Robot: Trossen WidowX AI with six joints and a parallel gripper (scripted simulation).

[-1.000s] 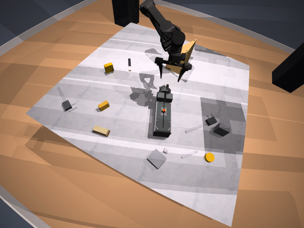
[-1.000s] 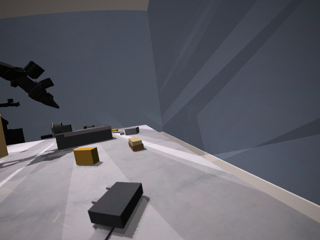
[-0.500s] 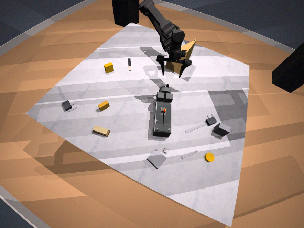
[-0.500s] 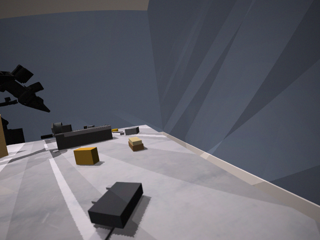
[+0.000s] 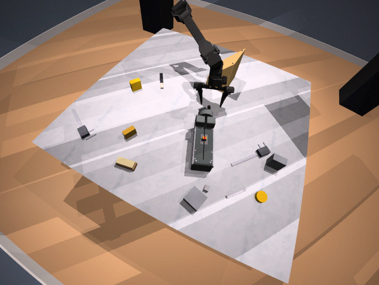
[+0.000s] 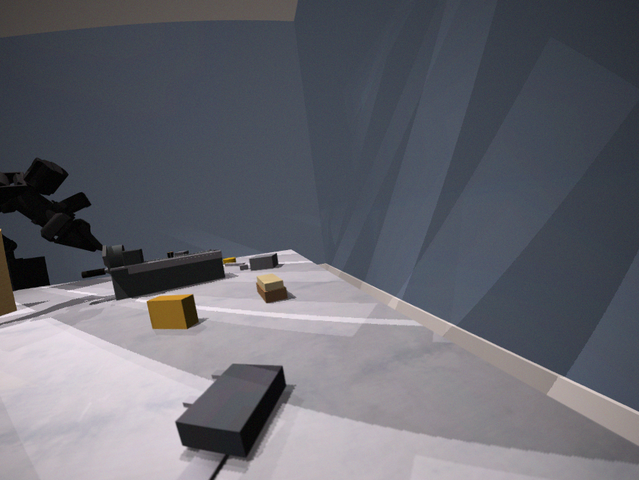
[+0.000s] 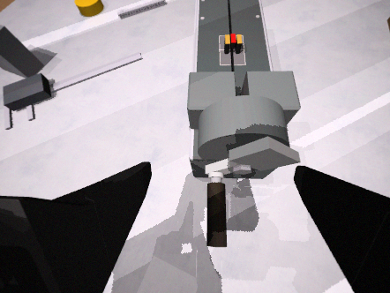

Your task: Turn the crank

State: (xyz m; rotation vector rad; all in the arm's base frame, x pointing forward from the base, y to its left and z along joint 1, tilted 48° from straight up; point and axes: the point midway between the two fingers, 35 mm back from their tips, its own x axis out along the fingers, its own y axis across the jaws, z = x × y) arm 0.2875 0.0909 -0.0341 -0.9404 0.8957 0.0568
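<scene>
The dark grey machine (image 5: pixel 198 153) (image 6: pixel 170 275) (image 7: pixel 212 26) lies on the table with its crank end under the arm. The dark crank handle (image 5: pixel 209 107) (image 6: pixel 93 272) (image 7: pixel 216 214) sticks out from that end, near the centre of the wrist view. The red pointer (image 5: pixel 204 137) (image 7: pixel 233 38) sits between the two brass marks (image 7: pixel 227 40) (image 7: pixel 239 40). It looks nearly level with them; an exact match cannot be told. My gripper (image 5: pixel 211 105) (image 6: pixel 101 249) (image 7: pixel 221 170) is open and empty, above the crank end. In the wrist view its fingers stand either side of the handle, not touching it.
A tan board (image 5: pixel 234 67) stands close behind the gripper. Left of the machine are an orange block (image 5: pixel 129 131) (image 6: pixel 170 311) and a cream-and-brown block (image 5: pixel 126 163) (image 6: pixel 271 288). Right are a plug-like piece (image 5: pixel 263 150) (image 7: pixel 27 92), a dark block (image 5: pixel 276 162) and a yellow disc (image 5: pixel 261 196) (image 7: pixel 89 7).
</scene>
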